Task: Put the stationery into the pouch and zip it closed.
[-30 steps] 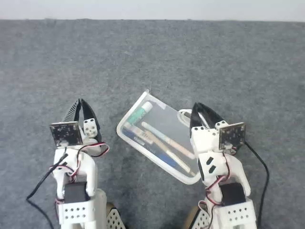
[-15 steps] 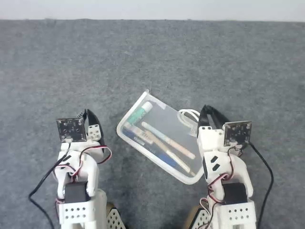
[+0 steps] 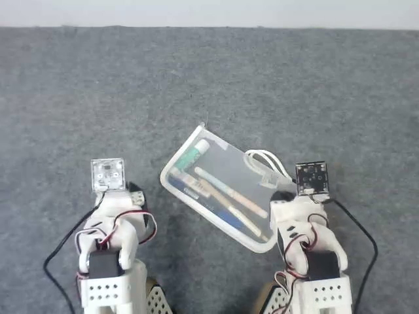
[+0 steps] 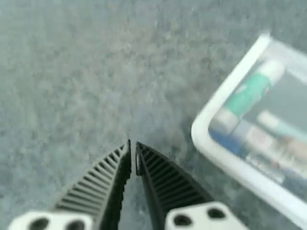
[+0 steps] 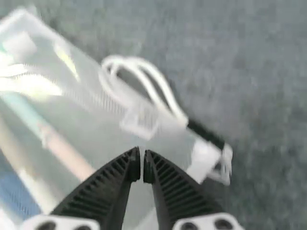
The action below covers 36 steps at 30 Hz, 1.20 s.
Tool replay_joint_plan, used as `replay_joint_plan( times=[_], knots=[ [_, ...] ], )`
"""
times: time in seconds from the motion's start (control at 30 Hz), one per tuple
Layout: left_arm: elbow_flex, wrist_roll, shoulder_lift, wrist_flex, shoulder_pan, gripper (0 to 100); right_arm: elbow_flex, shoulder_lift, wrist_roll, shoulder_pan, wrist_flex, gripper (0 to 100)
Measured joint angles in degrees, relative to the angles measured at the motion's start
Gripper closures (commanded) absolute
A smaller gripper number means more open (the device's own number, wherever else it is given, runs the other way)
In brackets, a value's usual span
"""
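Grey carpet desk (image 3: pixel 209 78): your pouch (image 3: pixel 239 167) lies centre btw both arms, stationery (image 3: pixel 226 190) inside. Your left fingers (image 4: pixel 115 177) narrow, empty, beside pouch; right fingers (image 5: pixel 120 179) narrow, empty, above pouch nr white loop (image 5: pixel 139 81).

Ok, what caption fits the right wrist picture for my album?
Shut right hand over the clear pouch and its white loop.

The clear rectangular plastic pouch (image 3: pixel 237 169) is lying diagonally on the grey carpeted table (image 3: pixel 196 85), holding the assorted pens and tube (image 3: pixel 226 188). The black ribbed left gripper (image 4: pixel 133 158) is sitting over the table just beside one pouch end. The black ribbed right gripper (image 5: pixel 142 165) is sitting over the opposite end, near the white cord loop (image 3: pixel 264 159).
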Motion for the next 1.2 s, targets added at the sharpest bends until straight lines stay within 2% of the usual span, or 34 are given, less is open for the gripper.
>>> replay_joint_plan(
  times=[0.23, 0.47, 0.63, 1.2],
  knots=[
    [0.0, -0.09, 0.0, 3.08, 0.0, 99, 0.0, -1.05, 0.0, -0.09, 9.76, 99.1],
    [0.0, -0.09, 0.0, 3.25, 0.0, 99, 0.0, -1.05, 0.0, 0.0, 10.29, 99.1],
    [0.0, -0.09, 0.0, 8.0, 0.0, 99, 0.0, -1.05, 0.0, 0.0, 10.37, 99.1],
    [0.0, -0.09, 0.0, 8.7, 0.0, 99, 0.0, -1.05, 0.0, 0.0, 10.64, 99.1]
  ],
)
